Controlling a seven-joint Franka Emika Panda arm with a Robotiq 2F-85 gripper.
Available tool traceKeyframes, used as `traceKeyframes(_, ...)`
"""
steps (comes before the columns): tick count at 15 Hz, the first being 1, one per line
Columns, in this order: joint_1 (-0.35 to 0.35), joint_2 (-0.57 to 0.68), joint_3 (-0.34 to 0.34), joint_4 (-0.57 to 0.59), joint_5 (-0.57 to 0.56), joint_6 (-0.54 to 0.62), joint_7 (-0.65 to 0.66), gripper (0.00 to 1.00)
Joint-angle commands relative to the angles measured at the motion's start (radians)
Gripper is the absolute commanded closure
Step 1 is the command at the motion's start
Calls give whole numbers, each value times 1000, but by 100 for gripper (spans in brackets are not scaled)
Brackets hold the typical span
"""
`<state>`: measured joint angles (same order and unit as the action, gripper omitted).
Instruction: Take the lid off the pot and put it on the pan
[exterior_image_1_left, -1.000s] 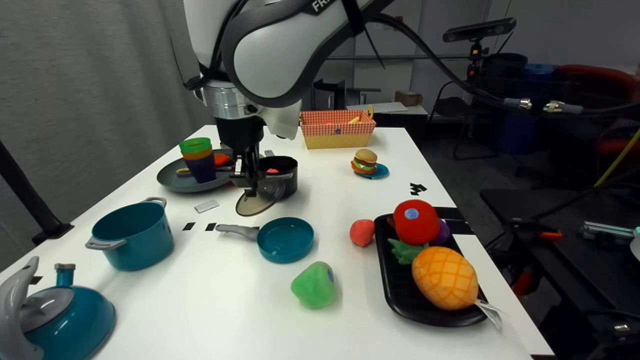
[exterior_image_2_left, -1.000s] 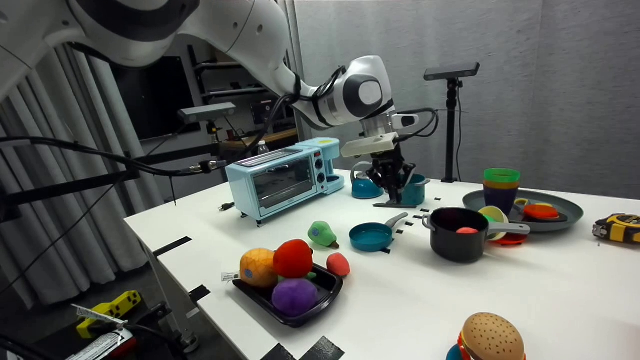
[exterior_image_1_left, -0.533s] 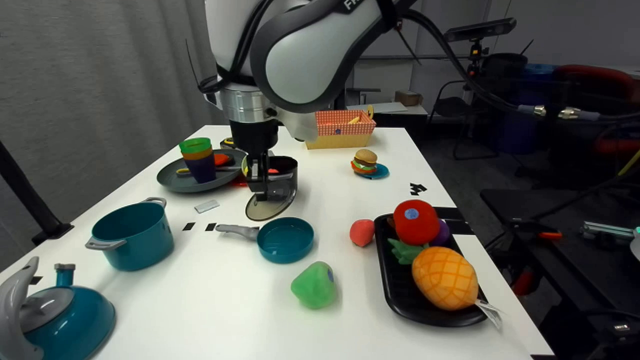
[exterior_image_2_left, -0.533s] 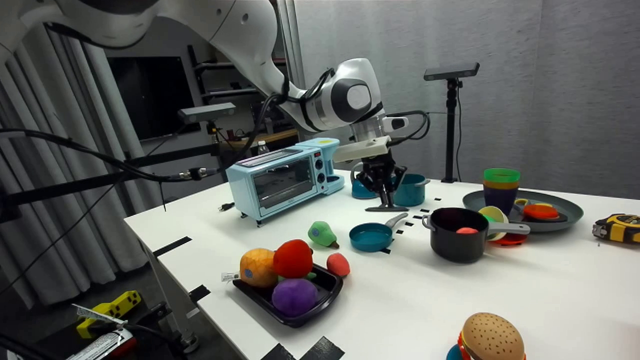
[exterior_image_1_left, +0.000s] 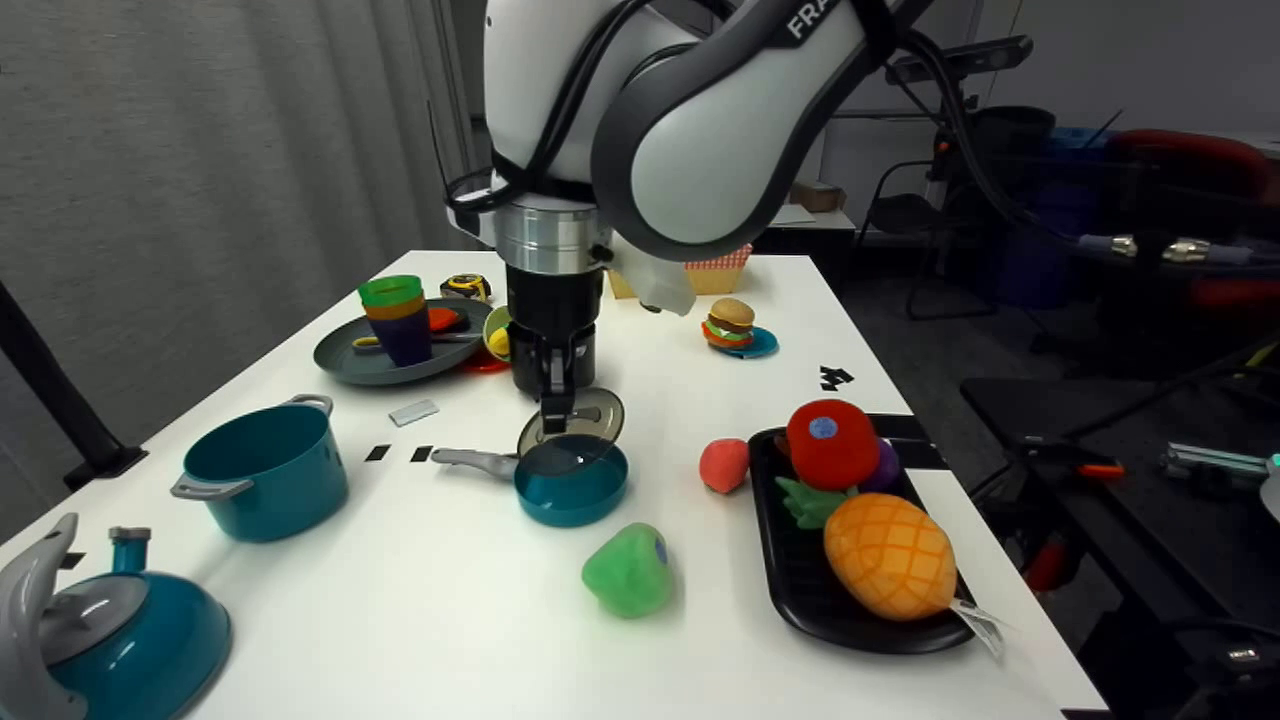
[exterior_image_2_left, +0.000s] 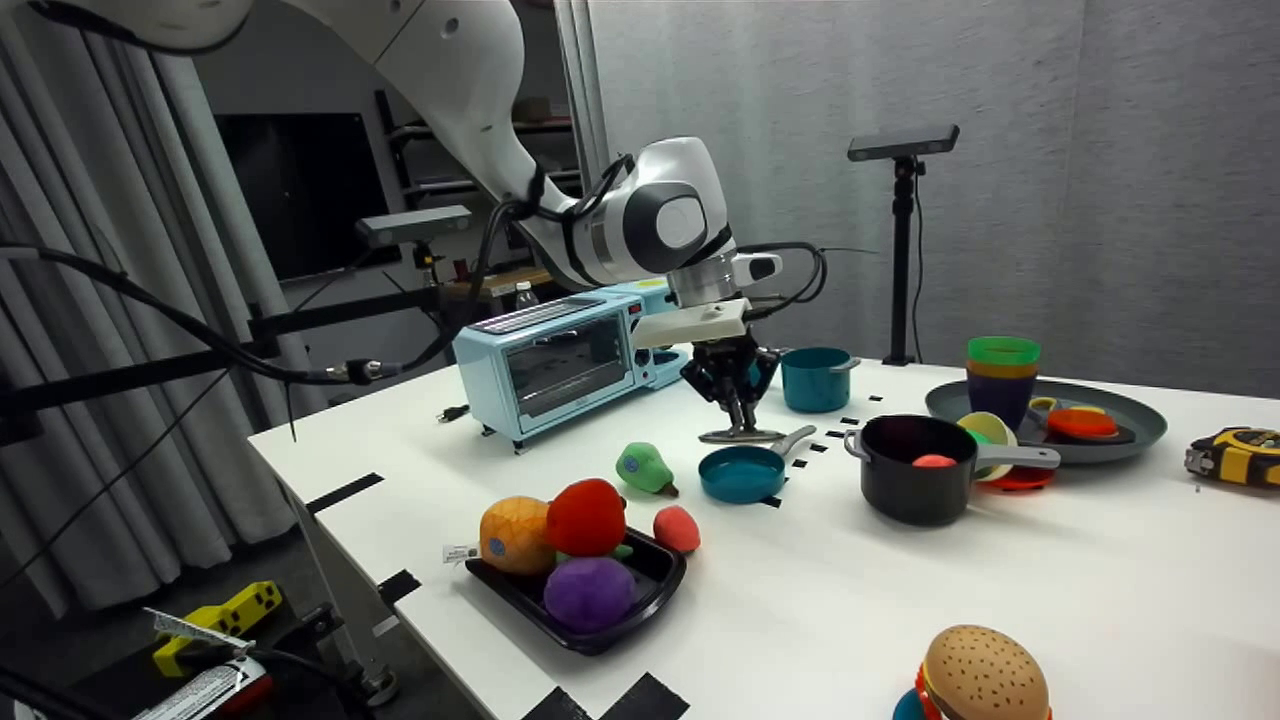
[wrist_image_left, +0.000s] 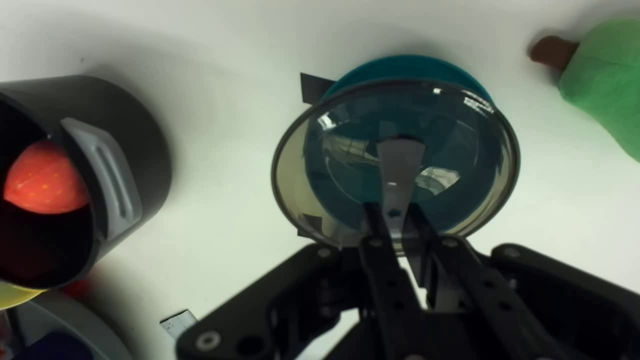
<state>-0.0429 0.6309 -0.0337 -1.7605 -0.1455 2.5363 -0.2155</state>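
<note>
The lid (wrist_image_left: 345, 120) is smoky see-through glass with a dark rim and a grey handle. My gripper (wrist_image_left: 395, 217) is shut on that handle, and it also shows in both exterior views (exterior_image_1_left: 557, 415) (exterior_image_2_left: 742, 420). The lid (exterior_image_1_left: 600, 408) overlaps the far part of the blue pan (exterior_image_1_left: 570, 500). In an exterior view the lid (exterior_image_2_left: 740, 436) hangs just above and behind the pan (exterior_image_2_left: 740, 482). In the wrist view the pan's rim (wrist_image_left: 410, 65) shows past the lid. The black pot (exterior_image_2_left: 915, 485) is uncovered with a red toy inside; it stands beside (wrist_image_left: 135, 135).
A teal pot (exterior_image_1_left: 265, 480) and kettle (exterior_image_1_left: 150, 640) stand at one side. A green toy (exterior_image_1_left: 630, 570), a red toy (exterior_image_1_left: 724, 465) and a black tray (exterior_image_1_left: 790, 600) of plush fruit lie near the pan. A dark plate (exterior_image_1_left: 350, 365) and toaster oven (exterior_image_2_left: 560, 360) are farther off.
My gripper has carried the lid away from beside the pot and over toward the pan, and lower. The lid now overlaps the pan in the exterior view. The pot and pan have not moved.
</note>
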Motion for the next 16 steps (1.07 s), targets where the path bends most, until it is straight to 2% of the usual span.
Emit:
traceKeyframes(1, -26, -71, 24, -127, 4, 92, -31, 96)
traceKeyframes(6, -36, -78, 18, -182, 12, 217, -12, 96)
traceKeyframes(16, -56, -54, 42, -209, 45, 310, -2, 96)
